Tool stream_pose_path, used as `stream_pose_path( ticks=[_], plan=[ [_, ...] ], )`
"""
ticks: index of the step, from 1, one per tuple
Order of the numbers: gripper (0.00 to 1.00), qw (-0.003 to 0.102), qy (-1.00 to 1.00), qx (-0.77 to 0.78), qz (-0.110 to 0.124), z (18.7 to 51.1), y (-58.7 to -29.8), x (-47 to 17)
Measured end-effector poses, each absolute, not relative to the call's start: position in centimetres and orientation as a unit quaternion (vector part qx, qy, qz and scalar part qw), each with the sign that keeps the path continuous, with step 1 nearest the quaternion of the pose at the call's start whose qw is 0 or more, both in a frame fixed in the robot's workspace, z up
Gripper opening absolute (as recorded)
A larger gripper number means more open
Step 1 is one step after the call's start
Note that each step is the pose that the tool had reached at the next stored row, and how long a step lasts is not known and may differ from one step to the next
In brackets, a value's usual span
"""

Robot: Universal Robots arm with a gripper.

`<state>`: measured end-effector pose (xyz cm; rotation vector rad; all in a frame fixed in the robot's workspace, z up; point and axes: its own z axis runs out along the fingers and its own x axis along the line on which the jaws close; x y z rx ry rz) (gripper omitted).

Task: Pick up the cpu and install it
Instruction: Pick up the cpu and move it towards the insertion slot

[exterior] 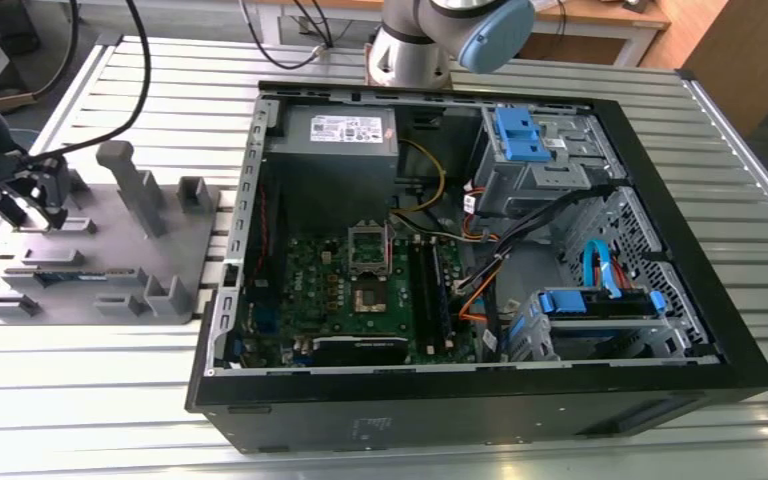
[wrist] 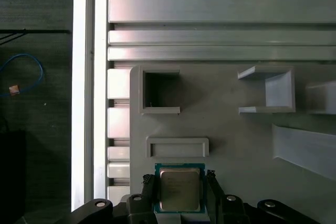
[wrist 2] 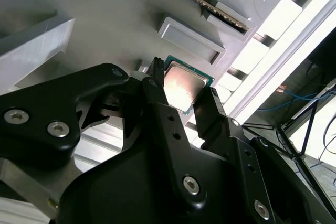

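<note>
The cpu, a small square chip with a silvery top and green rim, lies flat on the grey parts holder. My gripper is down over it, one black finger against each opposite edge, shut on it. The second wrist view shows the cpu between the same fingers. In the exterior view my gripper is low over the holder at that view's left, well apart from the open computer case. Inside the case, the motherboard has its socket uncovered, the latch frame raised.
Upright grey posts and pockets rise from the holder beside my gripper. A dark memory stick lies in a holder slot. The case holds a power supply, blue drive cages and loose cables. The slatted metal table edge runs close by.
</note>
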<state>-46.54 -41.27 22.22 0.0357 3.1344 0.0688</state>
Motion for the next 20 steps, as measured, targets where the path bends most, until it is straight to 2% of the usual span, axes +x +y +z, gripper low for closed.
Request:
stream_pose_path(
  ticks=[20],
  plan=[
    [0.47,0.003,1.0,0.011,0.022,22.89,-41.27,-46.54]
  ],
)
